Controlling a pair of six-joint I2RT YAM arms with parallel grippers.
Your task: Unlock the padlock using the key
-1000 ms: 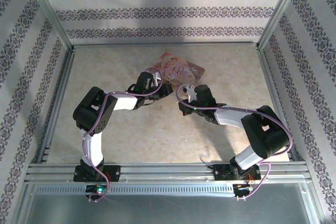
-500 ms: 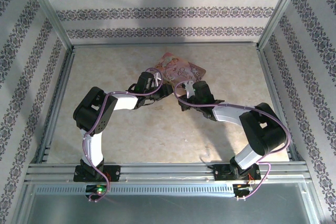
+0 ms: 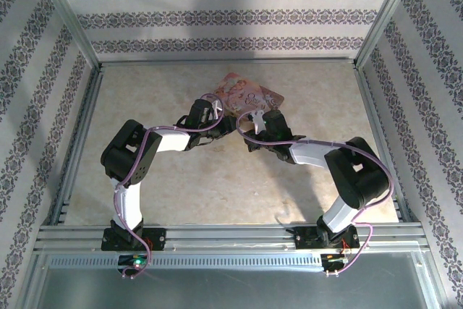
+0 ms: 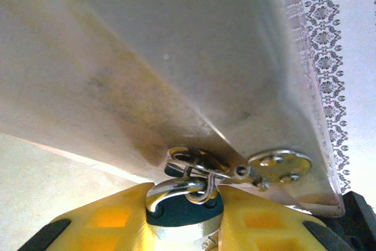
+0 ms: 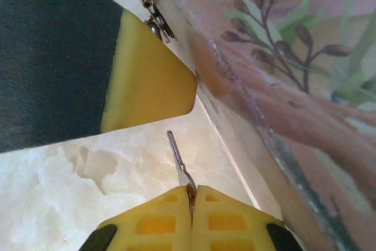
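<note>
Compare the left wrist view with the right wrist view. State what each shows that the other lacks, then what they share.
Left wrist alone: the padlock, clamped in the left gripper, with its shackle apparently hooked through the latch of the box.
Right wrist alone: the key, pinched in the shut right gripper, its tip short of the left gripper's yellow finger, and the box's pink floral face.
Both: the left gripper, the box, its metal latch and the pale table.
</note>
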